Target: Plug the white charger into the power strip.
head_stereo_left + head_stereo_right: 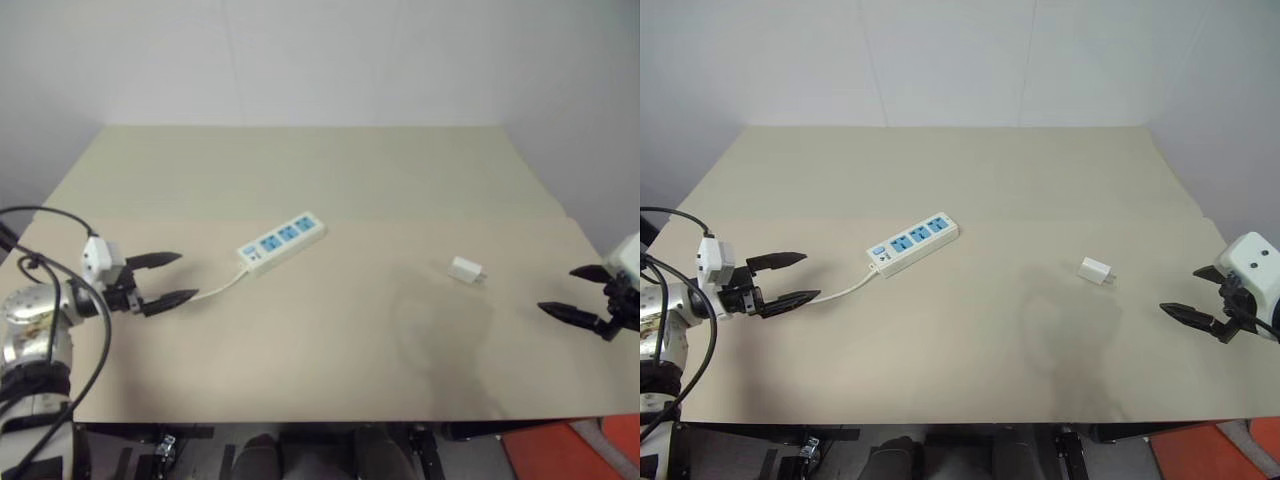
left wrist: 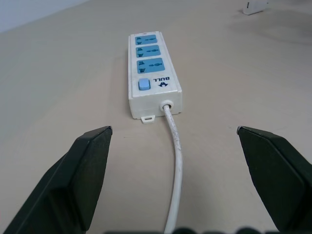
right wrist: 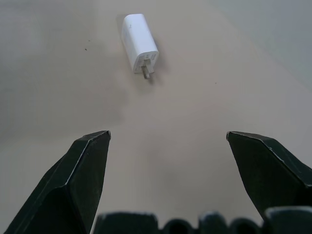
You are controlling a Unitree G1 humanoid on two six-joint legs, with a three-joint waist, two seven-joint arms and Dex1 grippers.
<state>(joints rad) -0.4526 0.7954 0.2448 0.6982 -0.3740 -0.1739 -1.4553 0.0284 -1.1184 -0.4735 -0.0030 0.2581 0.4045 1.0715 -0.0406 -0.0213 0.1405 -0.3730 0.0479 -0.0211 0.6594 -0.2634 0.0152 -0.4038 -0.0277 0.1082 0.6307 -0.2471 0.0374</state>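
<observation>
The power strip (image 1: 282,241) lies flat near the table's middle, set at a slant, three blue sockets facing up, its thin white cord (image 1: 222,287) running toward my left side. My left gripper (image 1: 178,277) hovers open over the cord, pointing at the strip (image 2: 152,74), nothing between its fingers. The white charger (image 1: 466,269) lies on its side to the right of the middle, prongs pointing toward my right gripper (image 1: 570,291). That gripper is open and empty, a hand's width short of the charger (image 3: 140,43).
The beige table (image 1: 330,170) stretches wide behind and between both things. Its front edge (image 1: 330,418) runs well below the grippers. A white wall (image 1: 320,60) stands behind the table. Something orange (image 1: 570,452) sits on the floor at the lower right.
</observation>
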